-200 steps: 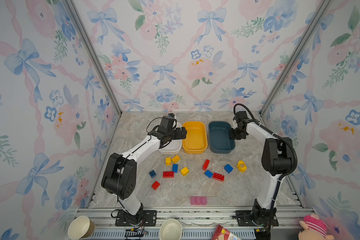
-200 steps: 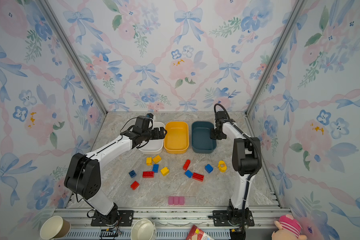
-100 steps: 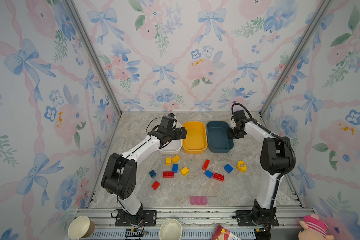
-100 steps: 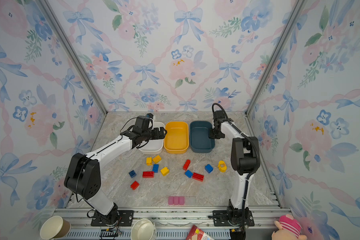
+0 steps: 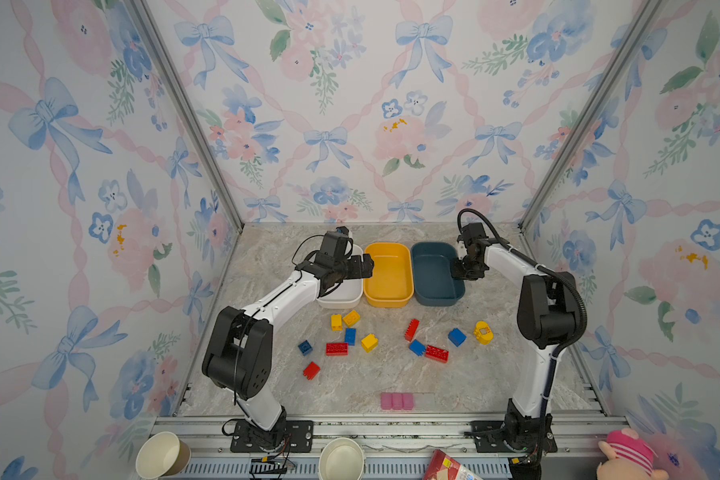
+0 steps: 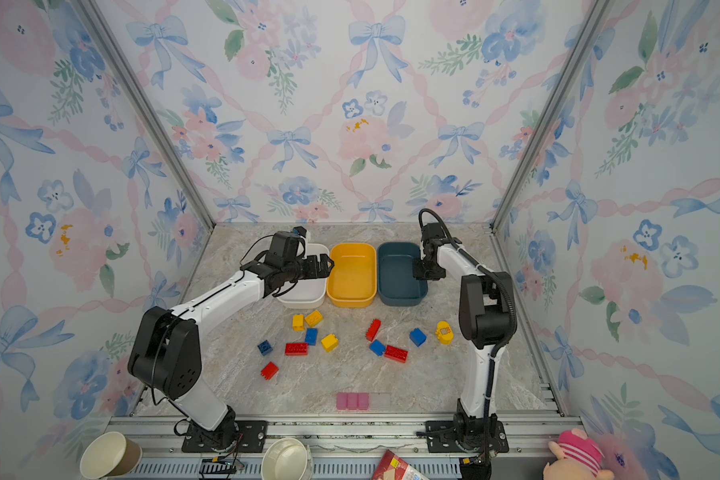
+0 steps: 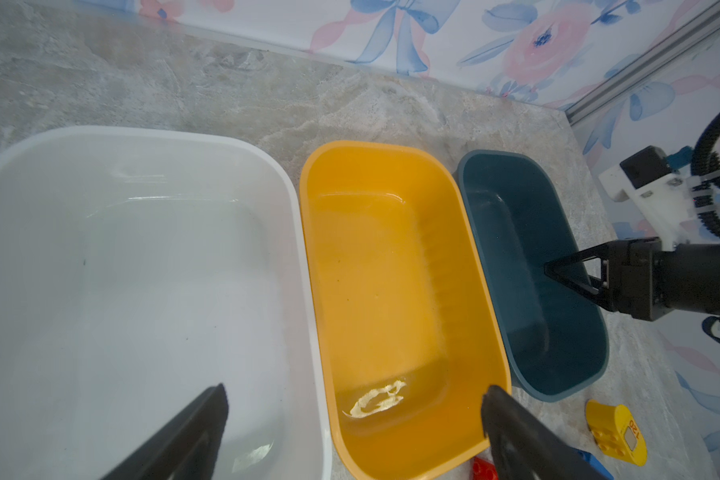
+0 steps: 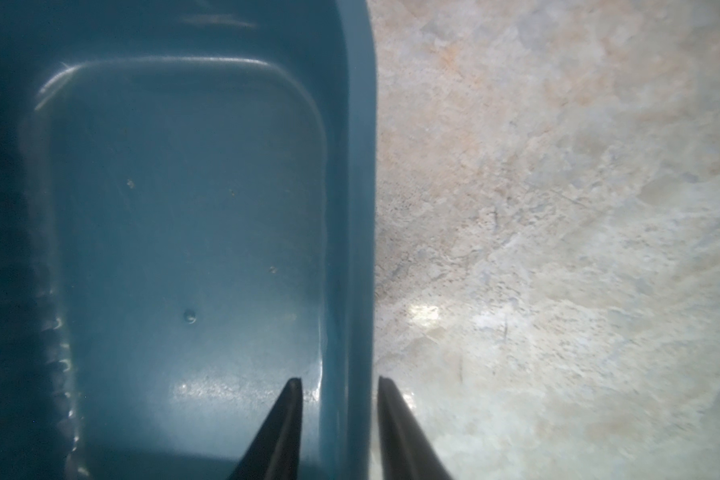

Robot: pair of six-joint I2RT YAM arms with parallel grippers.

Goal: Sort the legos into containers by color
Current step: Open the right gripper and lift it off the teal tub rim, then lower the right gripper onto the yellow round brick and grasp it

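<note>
Three empty containers stand in a row at the back: white (image 5: 341, 297), yellow (image 5: 387, 270) and teal (image 5: 433, 274). My left gripper (image 5: 366, 266) hangs open, with nothing in it, over the meeting rims of the white tub (image 7: 142, 249) and the yellow tub (image 7: 371, 270). My right gripper (image 5: 458, 270) is open and straddles the teal tub's right wall (image 8: 350, 208). One finger is inside and one outside, each a little off the wall. Red (image 5: 336, 349), yellow (image 5: 351, 318) and blue (image 5: 457, 336) legos lie scattered in front of the tubs.
A pale-pink segmented strip (image 5: 396, 401) lies near the front edge. Two paper cups (image 5: 163, 455) (image 5: 341, 459), a red packet (image 5: 449, 469) and a plush toy (image 5: 628, 455) sit beyond the front rail. Patterned walls close in three sides.
My right gripper slid the teal tub slightly left toward the yellow one, then let go of its wall and opened. The left gripper has barely moved.
</note>
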